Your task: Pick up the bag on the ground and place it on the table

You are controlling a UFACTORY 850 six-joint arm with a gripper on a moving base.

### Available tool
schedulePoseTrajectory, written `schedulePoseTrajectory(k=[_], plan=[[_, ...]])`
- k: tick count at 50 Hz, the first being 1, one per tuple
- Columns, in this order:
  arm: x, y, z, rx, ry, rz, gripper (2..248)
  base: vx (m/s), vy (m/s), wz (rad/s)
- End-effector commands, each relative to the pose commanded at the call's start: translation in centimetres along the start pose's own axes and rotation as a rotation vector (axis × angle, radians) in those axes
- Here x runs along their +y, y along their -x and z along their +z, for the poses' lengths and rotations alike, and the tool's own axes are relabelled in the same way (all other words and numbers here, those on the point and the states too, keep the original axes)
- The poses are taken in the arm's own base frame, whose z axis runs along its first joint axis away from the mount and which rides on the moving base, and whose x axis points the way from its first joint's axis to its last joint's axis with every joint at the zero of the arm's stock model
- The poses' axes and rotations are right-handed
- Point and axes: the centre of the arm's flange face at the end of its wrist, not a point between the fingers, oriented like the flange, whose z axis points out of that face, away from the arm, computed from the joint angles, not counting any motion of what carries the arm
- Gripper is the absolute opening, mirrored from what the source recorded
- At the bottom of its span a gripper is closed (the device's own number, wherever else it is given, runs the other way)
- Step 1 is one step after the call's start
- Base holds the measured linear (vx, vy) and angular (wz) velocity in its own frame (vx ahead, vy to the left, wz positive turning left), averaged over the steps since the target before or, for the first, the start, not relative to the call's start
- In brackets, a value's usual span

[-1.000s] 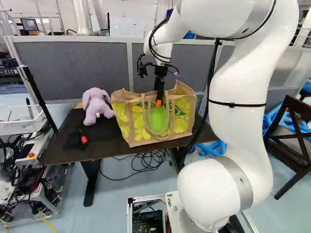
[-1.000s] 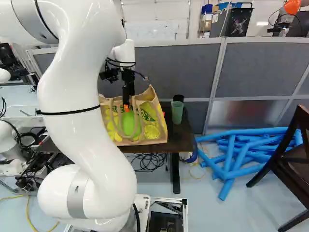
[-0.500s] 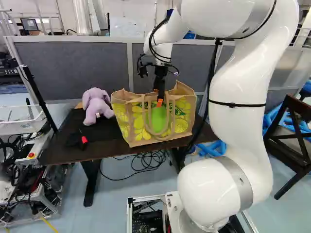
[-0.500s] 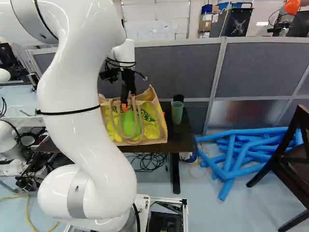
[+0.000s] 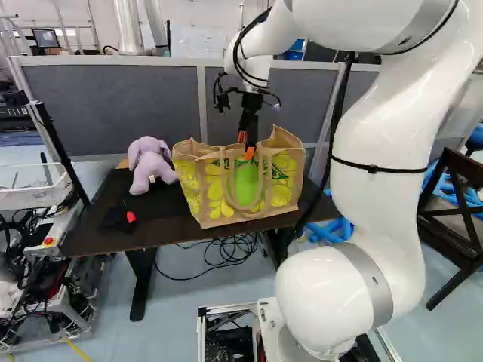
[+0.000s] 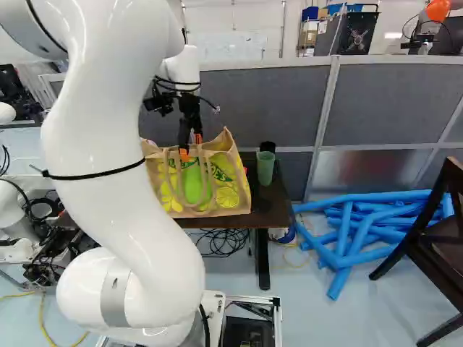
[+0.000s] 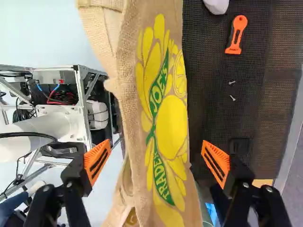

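bag (image 5: 213, 205) stands upright on the dark table (image 5: 102, 240), so the placing looks done, or as good as done. its printed side faces the base, and one looped handle (image 5: 269, 172) hangs down over that side. the gripper (image 7: 156, 161) is spread wide at the bag's top, one orange pad (image 7: 97, 161) on the base side and the other beyond it; in the wrist view neither seems to press on the cloth, so i take the bag to be free, bearing its own weight. the step in hand, as i judge it, is the letting go and backing off. what the next move calls for is a straight, slow lift with the fingers kept wide, until both tips are well above the rim. (those handles are the bit i'd watch; a fingertip catching one could drag the bag or tip it over.) only then should the arm swing away, clear of the purple plush toy (image 5: 151, 166) to one side and the green cup (image 6: 265, 168) to the other.
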Motion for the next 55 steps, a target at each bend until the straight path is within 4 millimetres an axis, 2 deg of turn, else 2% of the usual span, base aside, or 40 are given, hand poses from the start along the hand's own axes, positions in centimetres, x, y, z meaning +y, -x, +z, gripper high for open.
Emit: schedulePoseTrajectory(k=[55], plan=[[-2.9, 0.7, -9.1, 0.012, 0.013, 0.007, 247, 0.0, 0.0, 0.0]])
